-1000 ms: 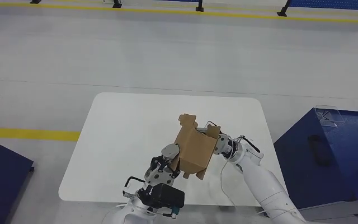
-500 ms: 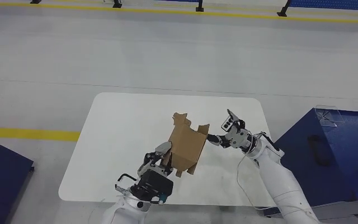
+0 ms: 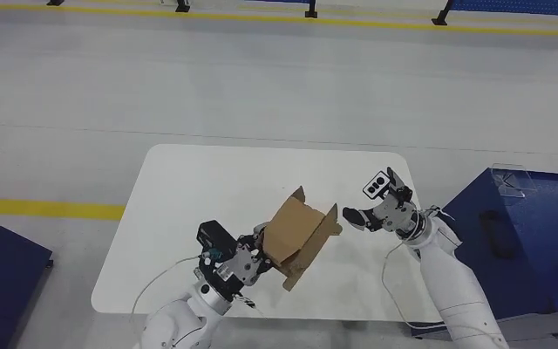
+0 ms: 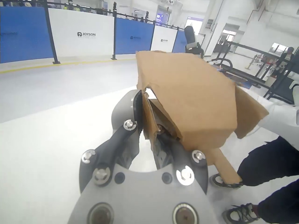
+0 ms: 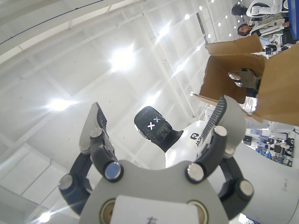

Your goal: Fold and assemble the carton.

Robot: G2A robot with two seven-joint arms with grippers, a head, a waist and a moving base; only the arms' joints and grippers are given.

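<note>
right jaws backed off carton (image 3: 301, 234), left jaws pinching flap

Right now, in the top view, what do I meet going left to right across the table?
In order: left hand → carton, gripped at its edge by that hand → right hand, open → blue cabinet beside the table.

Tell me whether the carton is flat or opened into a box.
Opened into a box: the carton shows raised walls and loose flaps, with the left gripper clamped on one edge.
</note>
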